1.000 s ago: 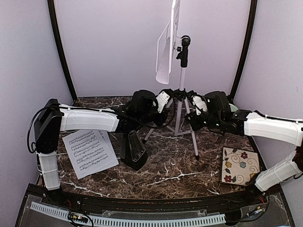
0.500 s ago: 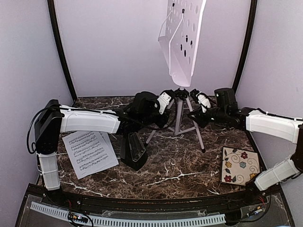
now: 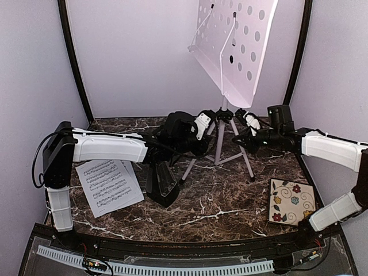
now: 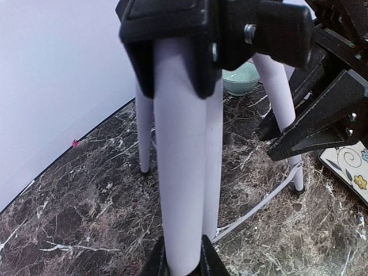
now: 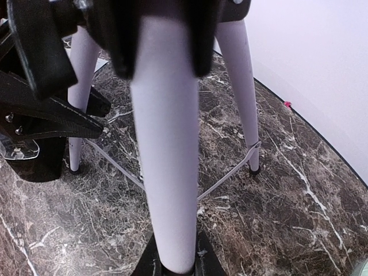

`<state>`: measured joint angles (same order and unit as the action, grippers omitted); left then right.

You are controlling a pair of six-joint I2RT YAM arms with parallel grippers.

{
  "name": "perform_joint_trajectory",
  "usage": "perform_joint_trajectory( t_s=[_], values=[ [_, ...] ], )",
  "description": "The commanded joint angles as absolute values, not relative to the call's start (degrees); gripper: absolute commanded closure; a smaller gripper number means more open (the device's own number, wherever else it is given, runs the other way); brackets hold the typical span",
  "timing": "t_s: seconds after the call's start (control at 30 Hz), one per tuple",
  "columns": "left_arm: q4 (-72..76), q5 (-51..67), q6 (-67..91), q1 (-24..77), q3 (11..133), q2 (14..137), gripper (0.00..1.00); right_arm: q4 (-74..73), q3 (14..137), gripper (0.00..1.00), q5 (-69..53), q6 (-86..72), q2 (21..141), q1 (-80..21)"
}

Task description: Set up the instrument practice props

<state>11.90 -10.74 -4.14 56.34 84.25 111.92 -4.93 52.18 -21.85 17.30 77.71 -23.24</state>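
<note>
Top external: music stand (image 3: pixel 220 141) stood upright behind the metronome (image 3: pixel 162 183), pole vertical, hole-dotted desk (image 3: pixel 241 46) tilted, face toward the arms. Left gripper (image 3: pixel 210 119) and right gripper (image 3: pixel 244 119) each clamped a tripod leg.

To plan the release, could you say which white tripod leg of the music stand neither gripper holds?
The rear leg nearest the back wall; the left gripper and right gripper each clamp one front leg.

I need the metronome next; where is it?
Top view: the metronome stands left of centre, just right of the music sheets, near-left of the music stand.
</note>
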Motion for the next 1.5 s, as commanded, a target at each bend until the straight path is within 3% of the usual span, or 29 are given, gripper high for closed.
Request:
perform_joint_trajectory(
  t_s=[0.0,0.13,0.3,0.6,0.97,1.47],
  values=[
    [7.2,-2.5,-2.8,57.4,82.2,107.6,0.78,-6.1,55.0,1.0,-14.7,15.5,79.6,-17.3],
    [7.6,2.0,-6.4,56.8,80.3,105.2,0.5,-6.9,54.8,1.0,-18.6,17.2,79.4,-17.3],
    [6.9,14.2,-7.7,51.6,79.3,101.7,0.39,-7.2,53.8,1.0,-20.6,19.0,78.4,-17.2],
    [5.6,20.3,-11.7,42.2,84.4,103.7,0.38,-7.4,52.9,1.0,-23.2,19.8,77.6,-17.3],
    [1.8,31.4,-21.3,39.5,108.8,126.7,0.38,-7.2,52.4,1.0,-24.5,19.4,78.0,-18.4],
    [20.9,42.0,-16.6,39.6,126.5,145.4,0.38,-7.3,52.4,1.0,-25.7,18.9,79.1,-19.0]
  ],
)
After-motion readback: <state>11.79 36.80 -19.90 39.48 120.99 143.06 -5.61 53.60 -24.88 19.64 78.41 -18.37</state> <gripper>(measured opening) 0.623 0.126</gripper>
